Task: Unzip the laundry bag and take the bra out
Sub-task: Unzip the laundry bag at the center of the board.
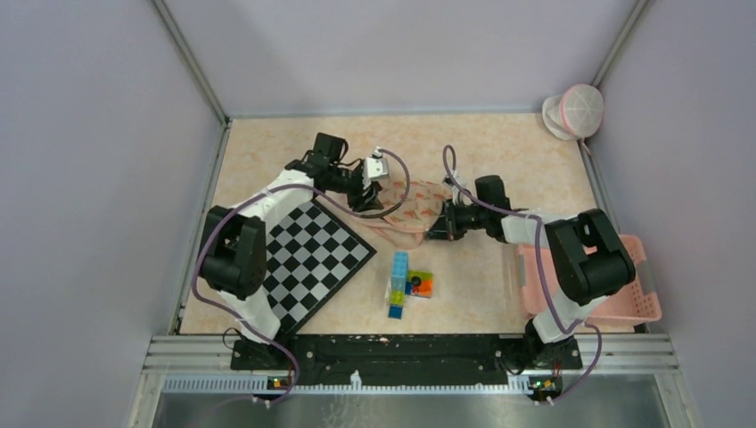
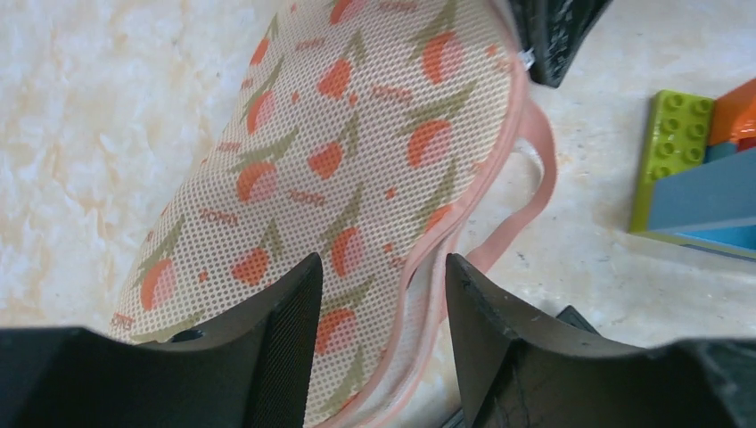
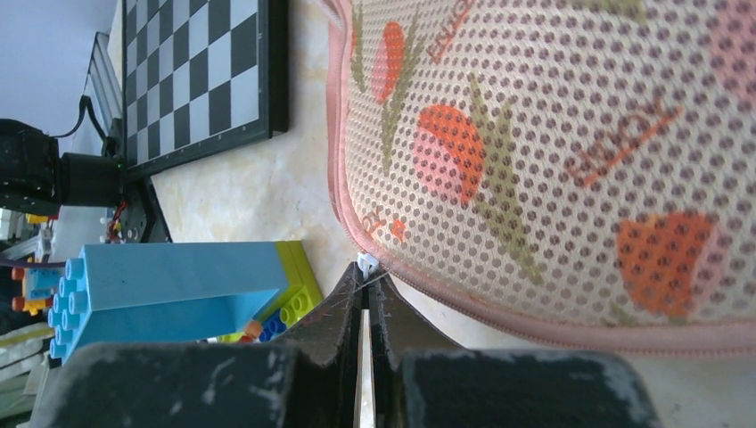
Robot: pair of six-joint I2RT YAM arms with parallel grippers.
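Pale marbled tabletop (image 1: pixel 499 152), grey walls on three sides. At its middle, between the two claws, one bag (image 1: pixel 412 207): lying flat, slightly domed, long axis across the table from left to right in the top view. Cream mesh, printed with orange-red tulips on green stems and small orange lettering, edged all round in pink binding. One pink strap loop (image 2: pixel 533 169) off the edge on the side toward the blocks. Contents behind the mesh not to be made out.

At the bag's left end, left gripper (image 2: pixel 382 263), tilted down over it, fingers moderately apart, straddling mesh and pink edge, with no clear clamp on either. At the bag's near right edge, right gripper (image 3: pixel 367 281), fingers pressed together, tips right against the pink seam where one small white pull (image 3: pixel 365 261) sits. Pinched or merely touched, cannot tell.

Elsewhere, counted:
- One chessboard (image 1: pixel 312 254), turned diamond-wise, on the near left of the bag, one corner close to it.
- One cluster of toy blocks (image 1: pixel 407 283) near the bag on the side toward the bases, blue, lime and orange among them, exact count unclear.
- One pink basket (image 1: pixel 637 290) at the right edge, beside the right arm.
- One pink-and-white domed thing (image 1: pixel 575 111) at the far right corner.
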